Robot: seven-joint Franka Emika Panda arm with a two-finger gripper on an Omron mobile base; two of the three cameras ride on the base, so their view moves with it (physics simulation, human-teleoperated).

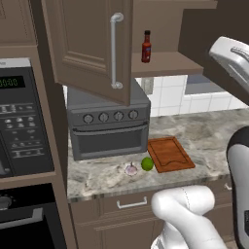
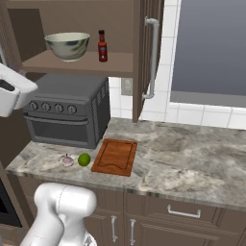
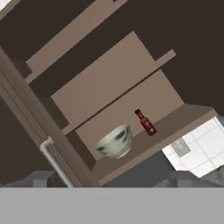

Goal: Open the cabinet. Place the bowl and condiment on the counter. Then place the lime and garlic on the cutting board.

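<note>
Both doors of the cabinet (image 2: 149, 53) stand open, and its left door (image 1: 92, 44) hangs over the toaster oven. On its lower shelf the pale bowl (image 2: 67, 45) (image 3: 114, 141) sits beside the dark-red condiment (image 1: 146, 46) (image 2: 102, 46) (image 3: 145, 123). My gripper (image 3: 111, 181) is open and empty, held back from the shelf and facing the bowl and bottle. Down on the counter (image 2: 192, 158) the lime (image 1: 147, 164) (image 2: 84, 159) and the garlic (image 1: 131, 169) (image 2: 67, 160) lie side by side just left of the cutting board (image 1: 170, 154) (image 2: 115, 156), which is bare.
A grey toaster oven (image 1: 109, 126) (image 2: 65, 115) stands on the counter under the shelf, behind the garlic and lime. A black microwave (image 1: 22, 121) is built in at the left. A window (image 2: 211, 48) is at the right, with open counter below it.
</note>
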